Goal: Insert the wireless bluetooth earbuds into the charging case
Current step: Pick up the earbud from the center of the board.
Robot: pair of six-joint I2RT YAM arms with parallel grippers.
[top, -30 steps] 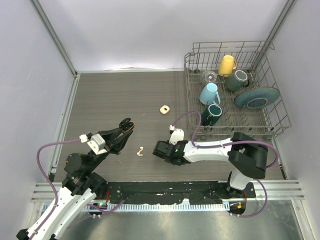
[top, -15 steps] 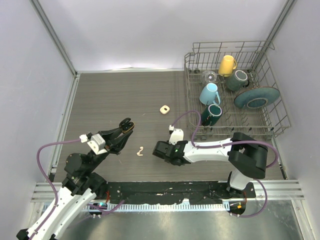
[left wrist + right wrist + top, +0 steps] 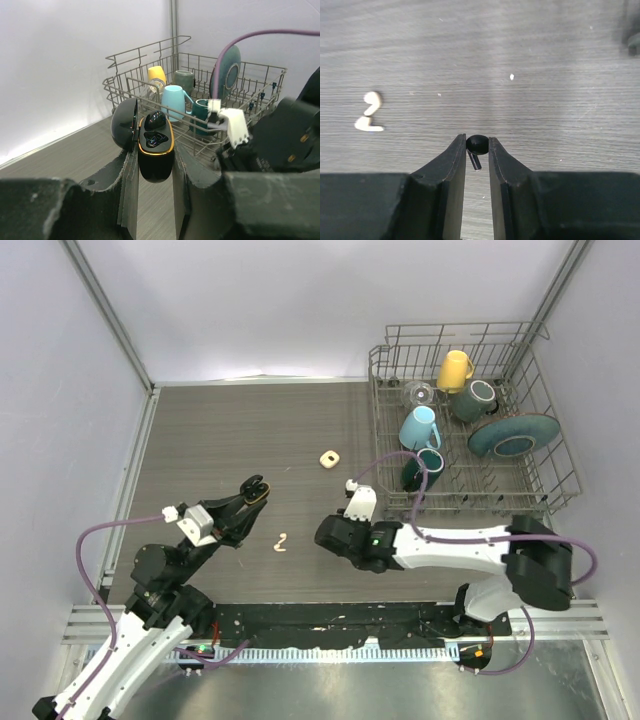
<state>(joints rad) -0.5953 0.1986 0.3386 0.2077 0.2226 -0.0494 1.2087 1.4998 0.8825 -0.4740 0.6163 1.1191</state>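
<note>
My left gripper (image 3: 155, 165) is shut on an open black charging case (image 3: 155, 145) with a gold rim; its lid (image 3: 125, 123) hangs open to the left, and one black earbud (image 3: 155, 120) sits in it. The case also shows in the top view (image 3: 254, 489). My right gripper (image 3: 477, 144) is shut on a black earbud (image 3: 477, 146), stem pointing back between the fingers, held above the table. In the top view the right gripper (image 3: 328, 533) is right of two cream-white earbuds (image 3: 281, 542), which also show in the right wrist view (image 3: 369, 118).
A cream-white case (image 3: 329, 457) lies mid-table. A wire dish rack (image 3: 462, 420) at the back right holds mugs, a glass and a teal plate. A purple cable (image 3: 385, 465) loops over the right arm beside the rack.
The right arm has lifted, carrying the black earbud. The left arm has hardly moved.
</note>
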